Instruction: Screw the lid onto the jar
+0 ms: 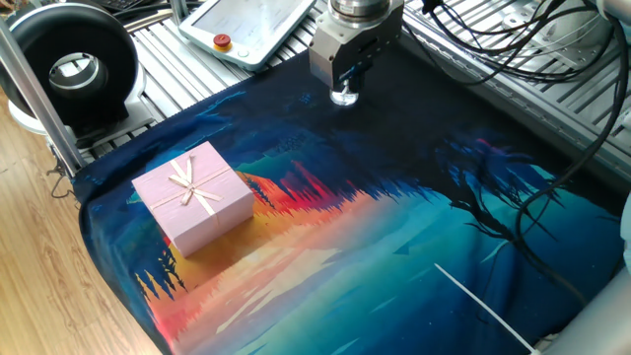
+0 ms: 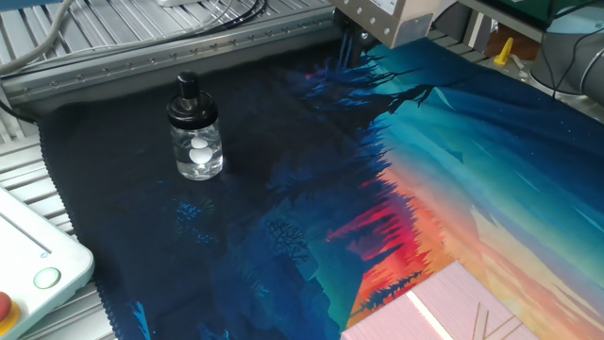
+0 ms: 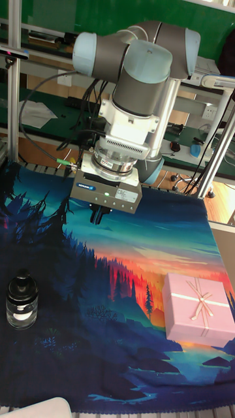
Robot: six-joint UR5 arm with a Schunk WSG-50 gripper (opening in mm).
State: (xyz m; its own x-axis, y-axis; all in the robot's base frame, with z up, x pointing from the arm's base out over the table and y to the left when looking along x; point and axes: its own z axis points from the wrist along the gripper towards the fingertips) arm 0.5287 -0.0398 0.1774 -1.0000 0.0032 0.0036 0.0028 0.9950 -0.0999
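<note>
Clear glass: one jar (image 2: 198,151), standing upright on the dark blue part of the printed cloth (image 2: 453,170), left of centre in the other fixed view and at lower left in the tall fixed view (image 3: 21,307). One black lid (image 2: 189,99) sits on its neck, bulb top up; can't tell how far it's threaded on. One gripper (image 3: 98,214), hanging from the one UR5 arm (image 3: 140,85), is up off the cloth and well apart from the jar in the tall view, empty-handed; dark fingers point down, and I can't tell how wide the gap between them is. In the one fixed view the gripper body (image 1: 345,49) covers most of the jar at top centre, only the glass base (image 1: 343,96) showing below it. One pink gift box (image 1: 194,195) with a ribbon bow sits on the orange band of the cloth, left of centre there, lower right in the tall view, far from the jar. One white pendant (image 1: 246,28) with a red button lies at upper left off the cloth. One round black fan-like unit (image 1: 71,67) in the top-left corner.
</note>
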